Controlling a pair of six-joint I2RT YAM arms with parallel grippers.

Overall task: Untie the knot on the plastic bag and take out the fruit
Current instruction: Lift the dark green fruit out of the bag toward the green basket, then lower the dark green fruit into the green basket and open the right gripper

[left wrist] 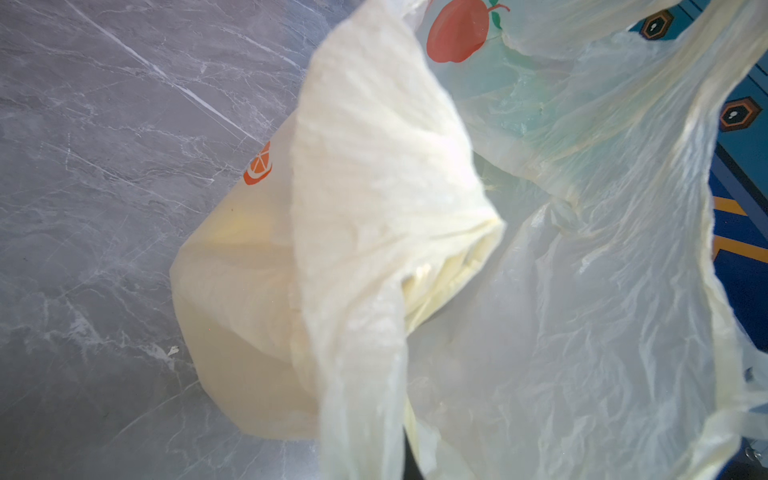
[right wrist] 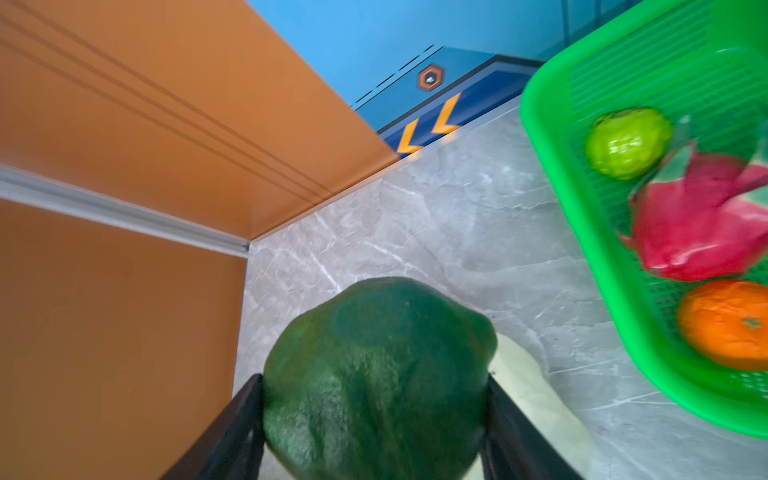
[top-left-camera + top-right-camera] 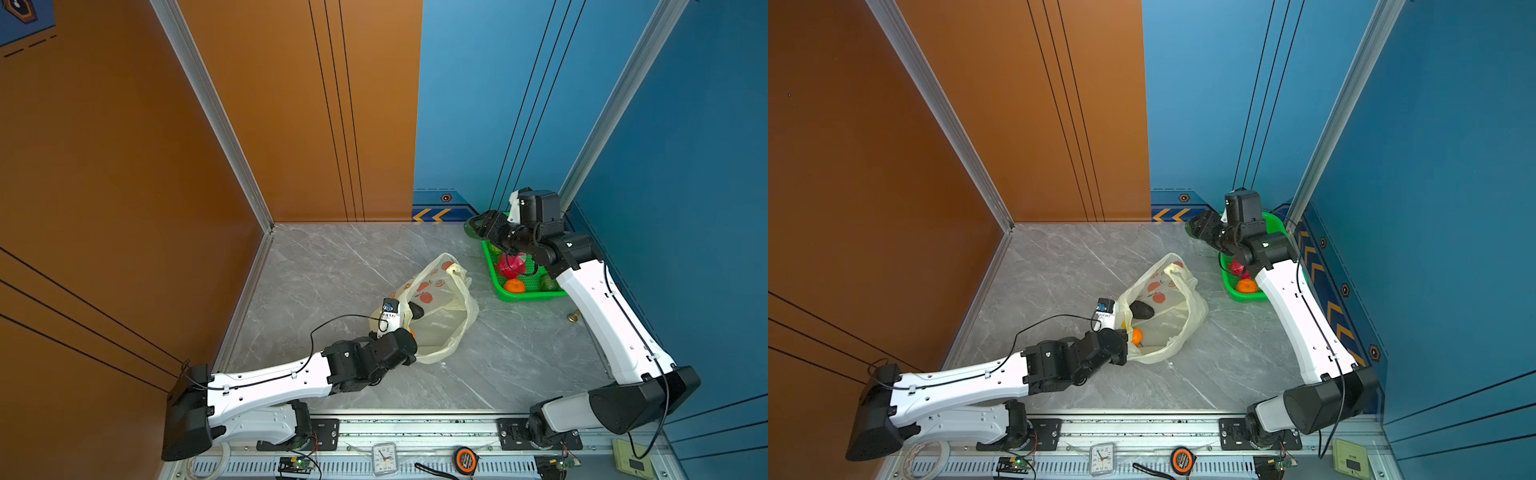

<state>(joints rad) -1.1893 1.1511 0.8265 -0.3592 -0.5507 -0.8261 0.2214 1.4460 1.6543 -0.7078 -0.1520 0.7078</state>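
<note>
My right fingers point(image 2: 511, 432) are spread around a dark green fruit point(image 2: 374, 374), one pressing each flank. They hold it above the tabletop point(image 2: 436, 232) near the far edge, just beside the green basket point(image 2: 557, 178) in the far right corner. A dragon fruit point(image 2: 698, 224), an orange point(image 2: 727, 324) and a lime-green fruit point(image 2: 627, 141) lie in that basket. The fruit I carry looks firm, smooth and light. Gripped across its widest girth it should not squirt out, provided I let go low over the basket.

My left fingers are pressed together. I cannot see them, but the plastic bag point(image 1: 374, 187) rises straight toward my wrist, so I judge they pinch its rim. The bag lies at the middle of the tabletop, mouth gaping and no knot to be seen, with a dark avocado point(image 3: 1142, 309) and another orange point(image 3: 1136, 336) inside. The film is thin, slippery and limp. I should take a bunched fold of rim or a loop handle point(image 3: 457, 270), never a single layer, which would likely stretch or tear.
</note>
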